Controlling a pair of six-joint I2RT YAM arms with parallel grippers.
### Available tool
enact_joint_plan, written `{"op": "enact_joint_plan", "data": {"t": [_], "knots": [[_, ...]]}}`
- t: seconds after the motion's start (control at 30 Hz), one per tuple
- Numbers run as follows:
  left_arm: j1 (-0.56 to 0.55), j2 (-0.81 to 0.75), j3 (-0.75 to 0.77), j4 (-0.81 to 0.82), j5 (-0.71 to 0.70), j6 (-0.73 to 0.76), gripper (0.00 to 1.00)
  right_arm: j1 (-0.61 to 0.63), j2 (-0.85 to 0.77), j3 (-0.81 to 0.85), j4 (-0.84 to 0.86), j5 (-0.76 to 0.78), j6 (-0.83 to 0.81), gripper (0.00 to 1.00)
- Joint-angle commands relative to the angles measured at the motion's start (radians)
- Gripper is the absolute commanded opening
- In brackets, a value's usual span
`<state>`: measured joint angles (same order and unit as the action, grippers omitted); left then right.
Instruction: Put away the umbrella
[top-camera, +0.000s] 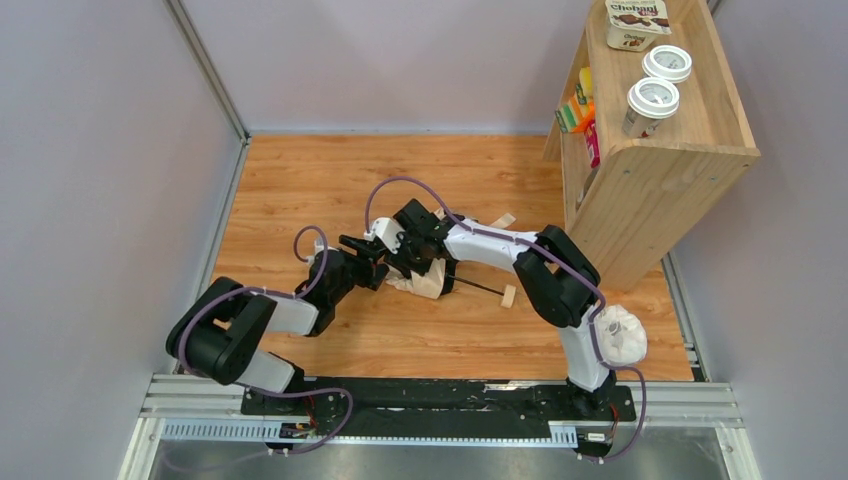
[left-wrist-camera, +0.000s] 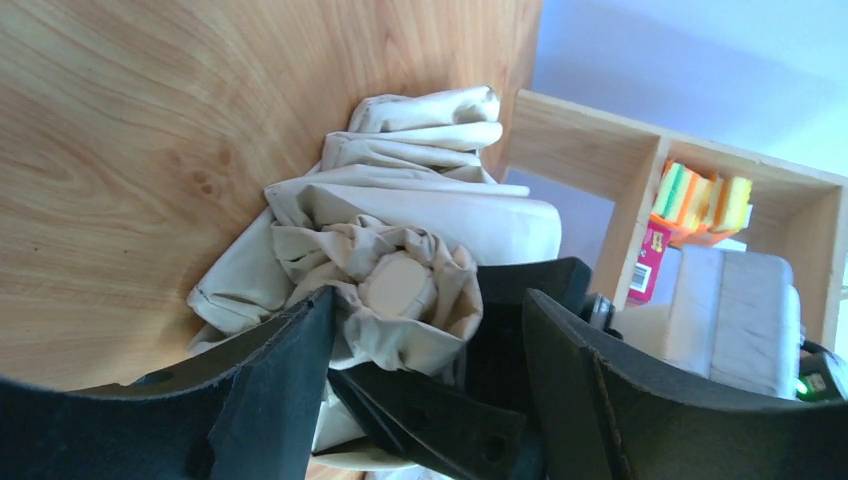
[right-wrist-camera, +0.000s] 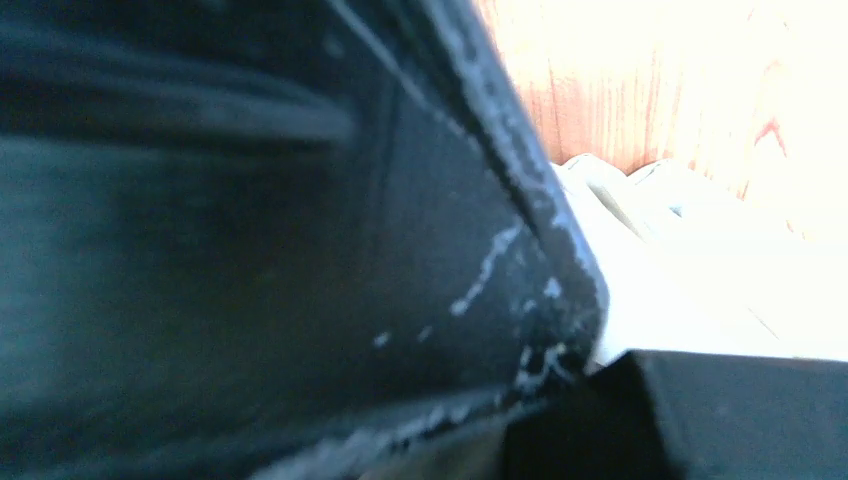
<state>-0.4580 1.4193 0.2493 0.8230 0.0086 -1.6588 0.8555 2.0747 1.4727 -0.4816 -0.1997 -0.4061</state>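
Blur all over right wrist view; could not tell grip of right gripper. Saw left gripper wide open by cream umbrella, crumpled on wooden table, dark shaft partly hidden.

Umbrella on table, left of shelf

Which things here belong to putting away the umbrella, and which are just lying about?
Job:
- umbrella
- left gripper, jaws wide around its bunched end
- right gripper, on the canopy

Lying about:
- white bag
- shelf
- cups
- yogurt tub
- sponges
- pink box
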Motion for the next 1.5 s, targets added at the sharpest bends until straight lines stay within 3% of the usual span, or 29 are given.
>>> {"op": "enact_joint_plan", "data": {"t": [0.0, 0.27, 0.33, 0.5, 0.53, 0.57, 0.63, 0.7, 0.77, 0.9, 1.0, 1.07, 1.3, 1.37, 1.47], "knots": [[0.001, 0.108, 0.041, 0.146, 0.093, -0.038, 0.76, 0.031, 0.082, -0.075, -0.147, -0.150, 0.084, 0.00], [0.001, 0.213, 0.093, 0.085, 0.114, -0.004, 0.75, 0.048, 0.041, -0.092, -0.120, -0.129, 0.076, 0.00], [0.002, 0.269, 0.107, 0.140, 0.140, -0.006, 0.67, 0.050, 0.033, -0.100, -0.111, -0.126, 0.075, 0.00], [0.012, 0.401, 0.056, 0.407, 0.129, -0.038, 0.24, 0.059, 0.028, -0.098, -0.104, -0.112, 0.078, 0.00], [0.012, 0.421, 0.061, 0.412, 0.154, -0.033, 0.13, 0.059, 0.027, -0.101, -0.098, -0.106, 0.085, 0.00], [0.013, 0.429, 0.064, 0.404, 0.165, -0.030, 0.09, 0.059, 0.025, -0.106, -0.091, -0.096, 0.093, 0.01], [0.013, 0.449, 0.056, 0.410, 0.177, -0.012, 0.00, 0.059, 0.009, -0.123, -0.068, -0.075, 0.122, 0.21], [0.013, 0.472, 0.030, 0.438, 0.165, -0.001, 0.00, 0.050, -0.040, -0.143, -0.046, -0.072, 0.170, 0.47], [0.013, 0.481, 0.002, 0.475, 0.156, 0.022, 0.00, 0.033, -0.096, -0.167, -0.026, -0.060, 0.222, 0.62], [0.013, 0.466, -0.028, 0.441, 0.163, 0.071, 0.00, 0.001, -0.229, -0.184, -0.047, -0.009, 0.318, 0.79], [0.013, 0.455, -0.050, 0.439, 0.151, 0.106, 0.00, -0.022, -0.303, -0.126, -0.147, 0.039, 0.400, 0.84], [0.013, 0.451, -0.058, 0.436, 0.151, 0.123, 0.00, -0.032, -0.358, -0.106, -0.190, 0.016, 0.484, 0.97], [0.013, 0.458, -0.067, 0.472, 0.156, 0.146, 0.00, -0.150, -0.533, -0.120, -0.267, 0.115, 0.849, 1.00], [0.012, 0.457, -0.068, 0.476, 0.157, 0.148, 0.00, -0.156, -0.563, -0.127, -0.247, 0.028, 0.814, 1.00], [0.012, 0.457, -0.070, 0.499, 0.154, 0.146, 0.00, -0.128, -0.628, -0.176, -0.222, 0.132, 0.829, 1.00]]}}
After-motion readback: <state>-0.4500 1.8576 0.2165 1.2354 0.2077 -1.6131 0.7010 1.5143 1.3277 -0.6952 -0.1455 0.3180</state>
